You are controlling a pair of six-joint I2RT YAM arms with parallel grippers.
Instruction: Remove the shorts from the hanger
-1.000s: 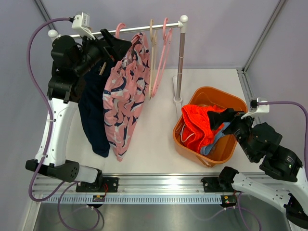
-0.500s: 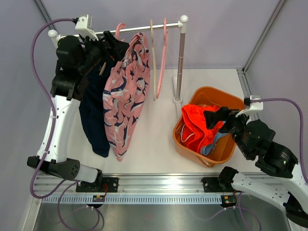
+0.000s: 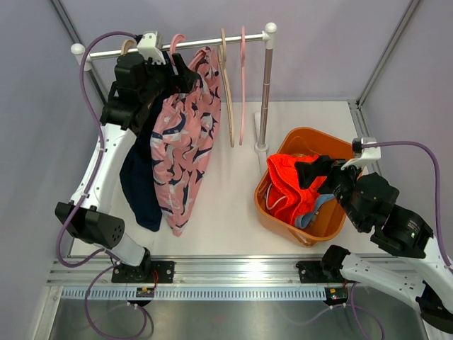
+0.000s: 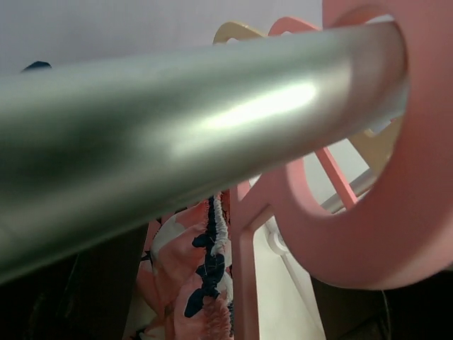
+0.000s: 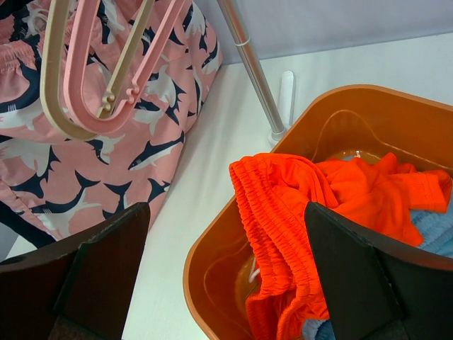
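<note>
The pink shorts with a navy pattern (image 3: pixel 182 142) hang on a pink hanger (image 4: pixel 354 184) on the rail (image 3: pixel 219 41), with the dark navy shorts (image 3: pixel 138 188) hanging just left of them. My left gripper (image 3: pixel 182 71) is up at the rail by that hanger's hook. In the left wrist view it (image 4: pixel 230 287) looks open, with the rail and the hanger's hook close up. My right gripper (image 3: pixel 313 170) is open and empty over the orange bin (image 3: pixel 320 132). Orange shorts (image 5: pixel 290 219) and light blue shorts (image 5: pixel 433 228) lie inside the bin.
Two empty hangers, beige (image 3: pixel 226 92) and pink (image 3: pixel 242 85), hang right of the pink shorts. The rack's upright pole (image 3: pixel 265 92) stands on a white foot between the hangers and the bin. The bin's rim (image 5: pixel 195 265) is well below my right gripper (image 5: pixel 226 212).
My left arm has moved lower by the pink shorts' hanger. My right gripper has shifted a little left over the bin. The empty hangers have swung straighter.
</note>
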